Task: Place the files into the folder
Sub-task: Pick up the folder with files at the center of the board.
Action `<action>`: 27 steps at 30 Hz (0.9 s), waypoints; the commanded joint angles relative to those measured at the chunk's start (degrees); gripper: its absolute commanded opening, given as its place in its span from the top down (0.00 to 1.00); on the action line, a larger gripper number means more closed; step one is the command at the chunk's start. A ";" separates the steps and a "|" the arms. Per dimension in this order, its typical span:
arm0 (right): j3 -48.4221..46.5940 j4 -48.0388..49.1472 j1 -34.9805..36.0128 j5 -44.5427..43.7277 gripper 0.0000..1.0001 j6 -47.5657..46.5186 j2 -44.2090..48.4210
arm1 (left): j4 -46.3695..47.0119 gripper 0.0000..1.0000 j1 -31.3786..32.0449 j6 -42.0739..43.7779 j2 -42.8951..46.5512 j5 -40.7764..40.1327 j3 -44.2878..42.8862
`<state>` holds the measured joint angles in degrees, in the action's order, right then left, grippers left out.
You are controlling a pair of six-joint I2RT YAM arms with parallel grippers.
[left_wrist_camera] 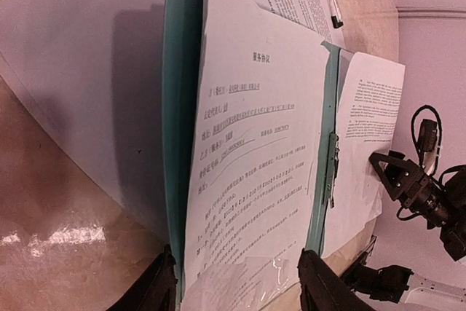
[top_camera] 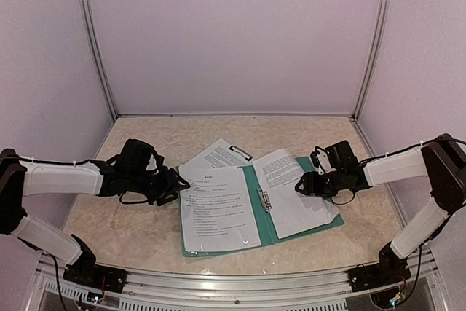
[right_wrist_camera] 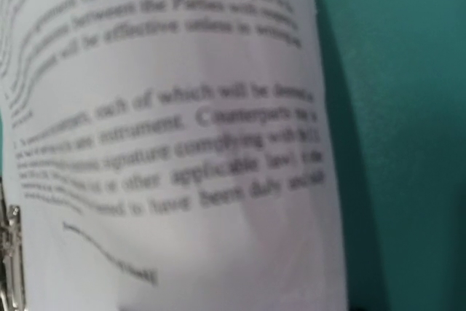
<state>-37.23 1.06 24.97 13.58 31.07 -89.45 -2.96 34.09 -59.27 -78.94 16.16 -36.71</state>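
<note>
Currently the thin teal card folder (top_camera: 268, 229) lies open mid-desk, spine near-to-far, white printed paper sheets (top_camera: 218, 209) on both halves. Right gripper (top_camera: 302, 186) sits over the skewed right-hand sheet (top_camera: 287, 176) (opening: cannot tell). Left gripper (top_camera: 175, 189) is part open at the folder's left edge, gripping nothing.

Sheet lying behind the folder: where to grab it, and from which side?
Grip the back sheet at its far corner, coming in from the far left. That corner lies bare on the table, while its near part is hidden under the folder and the left page. It lies flat, so it probably needs sliding first.
</note>
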 commanded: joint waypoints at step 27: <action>0.47 -9.54 1.18 0.37 0.36 -1.10 -2.30 | 1.80 0.50 -0.34 16.23 -6.26 7.48 -8.28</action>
<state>-37.89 -0.54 25.08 13.10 29.63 -89.45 0.71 33.63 -44.23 -84.42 24.08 -42.92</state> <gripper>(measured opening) 0.639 0.527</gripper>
